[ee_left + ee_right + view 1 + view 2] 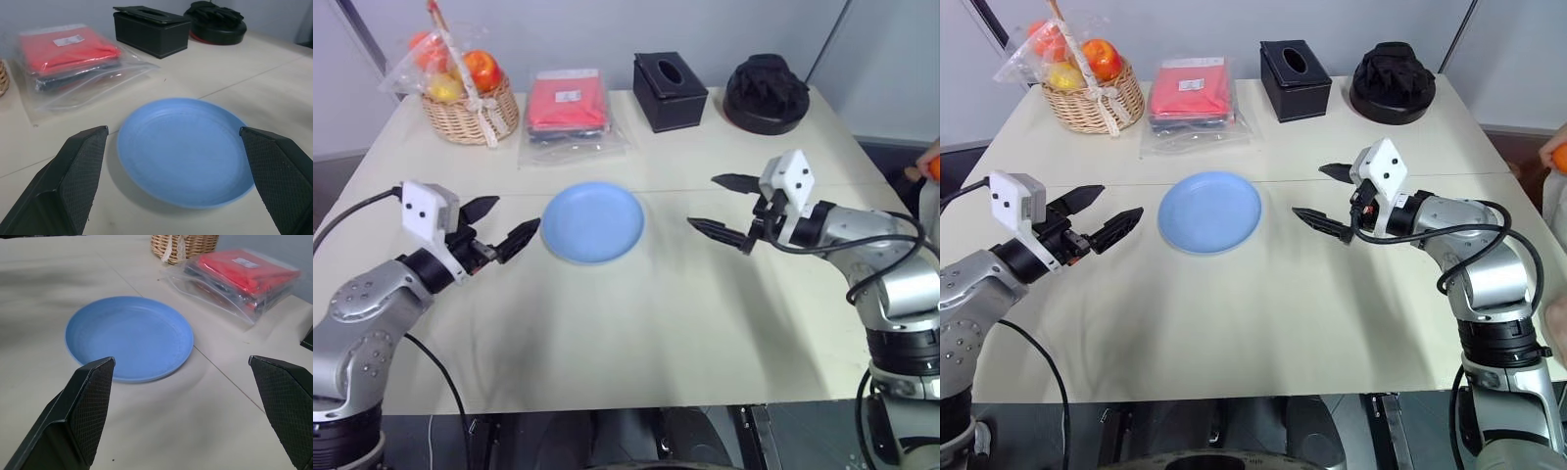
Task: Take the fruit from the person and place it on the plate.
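The light blue plate (pixel 593 222) lies bare in the middle of the table. To its left my left gripper (pixel 517 213) is open, its fingertips just short of the rim. My right gripper (pixel 703 202) hovers open on the plate's right, a little farther off, holding nothing. At the far right edge of the view, beyond the table's corner, a person's hand (pixel 1549 149) holds the orange fruit (pixel 1559 159), which the frame edge partly cuts off. Both wrist views look across the plate (pixel 186 149) (pixel 129 335) between spread fingers.
Along the table's back edge stand a wicker basket (pixel 470 113) of wrapped fruits, a red cloth pack in clear plastic (pixel 568 106), a black tissue box (pixel 670 91) and a round black bumpy object (pixel 766 93). Another hand (pixel 1557 323) shows low at the right.
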You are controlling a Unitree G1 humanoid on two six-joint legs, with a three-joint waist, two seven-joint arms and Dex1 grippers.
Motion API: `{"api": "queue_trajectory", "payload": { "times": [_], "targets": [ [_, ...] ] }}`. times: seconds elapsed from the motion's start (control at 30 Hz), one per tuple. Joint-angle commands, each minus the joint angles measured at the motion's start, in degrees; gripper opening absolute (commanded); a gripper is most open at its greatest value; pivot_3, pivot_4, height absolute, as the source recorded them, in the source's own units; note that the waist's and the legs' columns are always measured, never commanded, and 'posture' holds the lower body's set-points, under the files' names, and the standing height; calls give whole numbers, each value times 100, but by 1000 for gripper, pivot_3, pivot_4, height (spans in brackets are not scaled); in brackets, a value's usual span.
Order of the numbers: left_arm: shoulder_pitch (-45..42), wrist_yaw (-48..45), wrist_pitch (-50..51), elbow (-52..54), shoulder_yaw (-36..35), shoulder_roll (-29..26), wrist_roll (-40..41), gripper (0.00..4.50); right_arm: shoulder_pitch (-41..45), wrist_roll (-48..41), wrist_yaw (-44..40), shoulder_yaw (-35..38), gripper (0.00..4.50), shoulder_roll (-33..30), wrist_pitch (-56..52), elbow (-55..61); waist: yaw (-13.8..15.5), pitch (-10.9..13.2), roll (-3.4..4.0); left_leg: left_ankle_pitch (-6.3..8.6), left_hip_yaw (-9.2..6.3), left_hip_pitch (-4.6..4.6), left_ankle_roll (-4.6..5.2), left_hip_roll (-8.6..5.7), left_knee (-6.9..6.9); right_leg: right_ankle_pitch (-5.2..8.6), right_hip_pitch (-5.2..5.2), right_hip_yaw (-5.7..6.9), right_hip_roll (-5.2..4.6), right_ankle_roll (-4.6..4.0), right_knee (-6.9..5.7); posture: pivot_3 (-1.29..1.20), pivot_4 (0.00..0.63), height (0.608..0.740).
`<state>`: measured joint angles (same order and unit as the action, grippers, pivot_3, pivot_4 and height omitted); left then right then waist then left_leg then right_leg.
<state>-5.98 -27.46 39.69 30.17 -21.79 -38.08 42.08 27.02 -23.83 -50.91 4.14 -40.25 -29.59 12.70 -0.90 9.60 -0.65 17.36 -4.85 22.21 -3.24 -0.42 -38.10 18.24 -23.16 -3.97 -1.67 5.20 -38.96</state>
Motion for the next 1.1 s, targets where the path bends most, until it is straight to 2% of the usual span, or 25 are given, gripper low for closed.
{"api": "queue_trajectory", "payload": {
  "times": [0.03,1.1],
  "targets": [
    [-112,31,-98,138,-133,27,116,4500,4,2,8,117,4479,-76,113,18,4,0,0,0,0,0,0,0,0,0,0,0,0,0,0,0,150,740],
    [93,-9,-17,223,-129,-124,246,4500,-184,-110,101,265,4479,-231,-41,162,7,0,0,0,0,1,0,0,0,0,0,0,1,0,0,0,150,740]
  ]
}}
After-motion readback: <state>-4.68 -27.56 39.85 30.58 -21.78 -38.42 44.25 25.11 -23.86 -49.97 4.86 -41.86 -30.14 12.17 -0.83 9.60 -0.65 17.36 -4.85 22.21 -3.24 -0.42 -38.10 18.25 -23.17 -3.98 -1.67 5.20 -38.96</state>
